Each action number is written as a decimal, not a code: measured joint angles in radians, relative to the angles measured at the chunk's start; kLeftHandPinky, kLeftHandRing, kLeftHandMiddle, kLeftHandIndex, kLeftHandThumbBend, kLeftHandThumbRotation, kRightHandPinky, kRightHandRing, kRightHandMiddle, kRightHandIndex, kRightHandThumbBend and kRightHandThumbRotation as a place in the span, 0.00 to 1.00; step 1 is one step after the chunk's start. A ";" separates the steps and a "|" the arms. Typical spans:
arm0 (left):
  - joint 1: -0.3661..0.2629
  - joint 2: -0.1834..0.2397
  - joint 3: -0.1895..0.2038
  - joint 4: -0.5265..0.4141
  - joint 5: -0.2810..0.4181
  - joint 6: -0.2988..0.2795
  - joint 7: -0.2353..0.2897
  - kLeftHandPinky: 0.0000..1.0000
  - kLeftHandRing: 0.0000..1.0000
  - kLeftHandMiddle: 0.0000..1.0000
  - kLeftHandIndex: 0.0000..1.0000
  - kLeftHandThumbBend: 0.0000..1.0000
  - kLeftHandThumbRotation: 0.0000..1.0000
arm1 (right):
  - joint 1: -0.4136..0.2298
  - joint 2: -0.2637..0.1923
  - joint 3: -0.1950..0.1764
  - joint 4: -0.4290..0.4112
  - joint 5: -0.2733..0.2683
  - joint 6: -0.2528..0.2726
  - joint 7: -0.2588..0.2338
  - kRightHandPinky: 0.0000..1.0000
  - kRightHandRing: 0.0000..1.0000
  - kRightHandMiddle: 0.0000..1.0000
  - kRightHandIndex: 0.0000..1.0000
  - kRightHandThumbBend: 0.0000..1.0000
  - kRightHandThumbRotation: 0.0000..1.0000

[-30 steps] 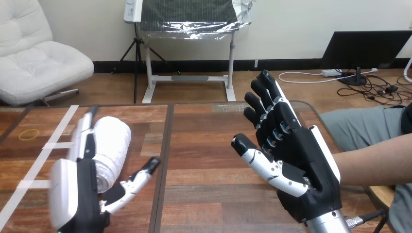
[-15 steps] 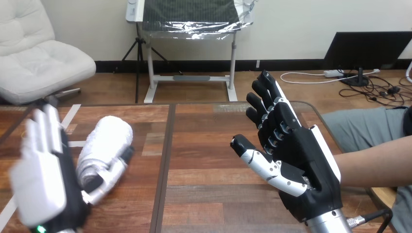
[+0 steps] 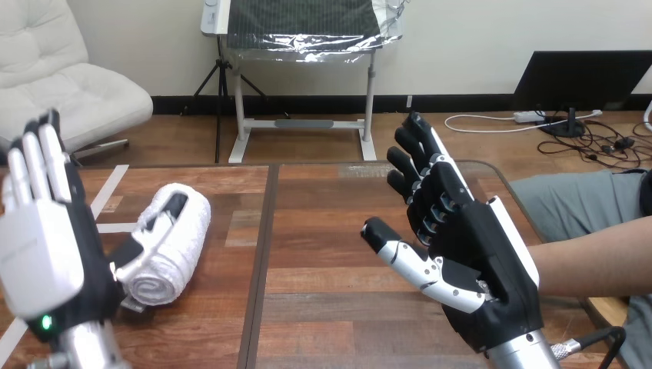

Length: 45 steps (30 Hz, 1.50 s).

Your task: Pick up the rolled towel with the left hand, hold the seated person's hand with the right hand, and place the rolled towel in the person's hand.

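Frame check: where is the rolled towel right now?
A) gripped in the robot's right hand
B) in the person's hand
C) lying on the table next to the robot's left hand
C: the rolled towel lies on the table beside the left hand, whose thumb rests on it.

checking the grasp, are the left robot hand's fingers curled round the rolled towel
No, the left robot hand holds its fingers straight up beside the rolled towel, which lies on the table.

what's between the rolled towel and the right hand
Bare table crossed by a dark seam separates the rolled towel from the right hand, in the head view.
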 measured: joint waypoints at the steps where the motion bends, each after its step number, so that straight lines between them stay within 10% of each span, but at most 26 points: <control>1: -0.009 0.006 -0.001 0.012 -0.003 0.006 0.000 0.95 0.96 0.99 1.00 0.88 0.74 | 0.000 0.000 0.000 0.000 0.000 0.001 0.000 1.00 1.00 1.00 1.00 0.54 0.00; 26: -0.286 0.112 -0.089 0.517 -0.156 0.042 -0.062 0.92 0.93 0.95 0.96 0.95 0.77 | 0.000 0.000 0.009 -0.003 -0.007 0.020 -0.011 1.00 1.00 1.00 1.00 0.54 0.00; 45: -0.423 0.123 -0.154 0.654 -0.239 0.153 -0.201 0.84 0.87 0.88 0.89 0.93 0.66 | 0.000 -0.002 0.008 -0.003 -0.010 0.030 -0.013 1.00 1.00 1.00 1.00 0.54 0.00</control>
